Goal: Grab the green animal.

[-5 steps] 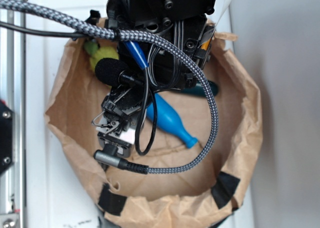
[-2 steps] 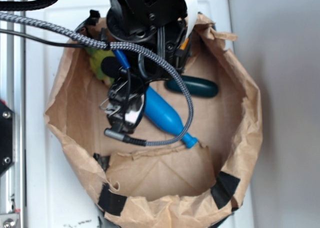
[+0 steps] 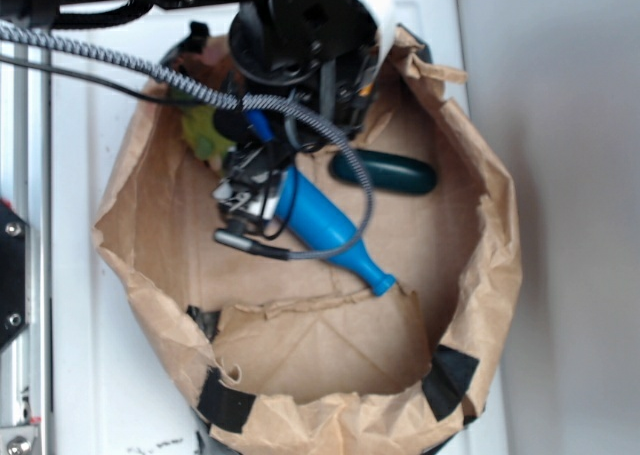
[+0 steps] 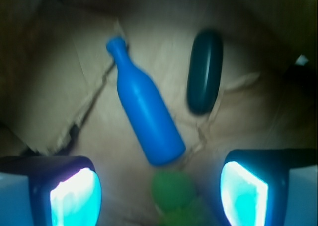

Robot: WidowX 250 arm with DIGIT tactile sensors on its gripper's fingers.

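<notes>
- The exterior view looks down on a brown paper bag (image 3: pixel 480 275) with rolled rim and black tape patches, standing on a white desk (image 3: pixel 90 375); the wrist view shows only the bag's creased floor.
- In the exterior view the green animal (image 3: pixel 203 133) is only a lime patch at the bag's upper-left wall, mostly covered by the arm and cables. The wrist view shows it as a blurred fuzzy green lump (image 4: pixel 174 193) at the bottom edge, between the two fingers.
- The blue bottle (image 3: pixel 325 233) lies on its side across the bag floor; the wrist view shows its whole length (image 4: pixel 144 119), the wide base just beside the green animal, though whether they touch cannot be told.
- The dark green oval object (image 3: pixel 385 172) lies beside the bottle, apart from it in both views.
- The arm reaches down into the bag from the top edge, a braided cable (image 3: pixel 150 70) looping round it.
- The tool (image 4: pixel 160 193) hangs over the green animal with its fingers (image 4: pixel 74 196) spread wide apart, one on each side, nothing clamped; the exterior view does not show the fingertips clearly.
</notes>
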